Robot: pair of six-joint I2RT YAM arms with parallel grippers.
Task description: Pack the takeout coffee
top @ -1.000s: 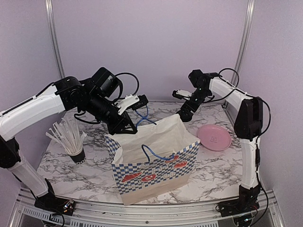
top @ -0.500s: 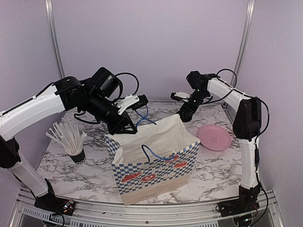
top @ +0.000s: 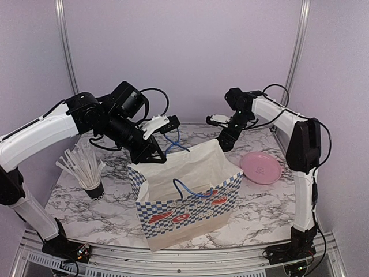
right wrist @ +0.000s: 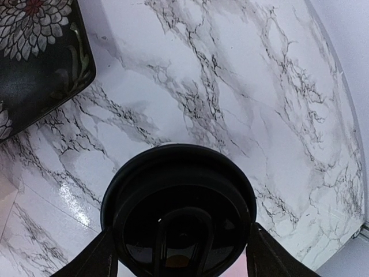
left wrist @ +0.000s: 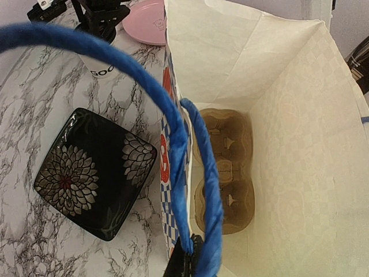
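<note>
Now, from above: the left gripper (top: 151,156) sat at the paper bag's (top: 190,167) rear rim, the right gripper (top: 223,141) low behind it. Left wrist: jaws pinched together on the blue handle (left wrist: 210,190), and the takeout coffee (left wrist: 102,64) stood on the table (left wrist: 34,104) behind the bag. Right wrist: fingers (right wrist: 95,261) clamped either side of its lid.

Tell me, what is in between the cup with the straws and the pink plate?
The blue-checked paper bag stands between the straw cup and the pink plate; the top view shows it.
</note>
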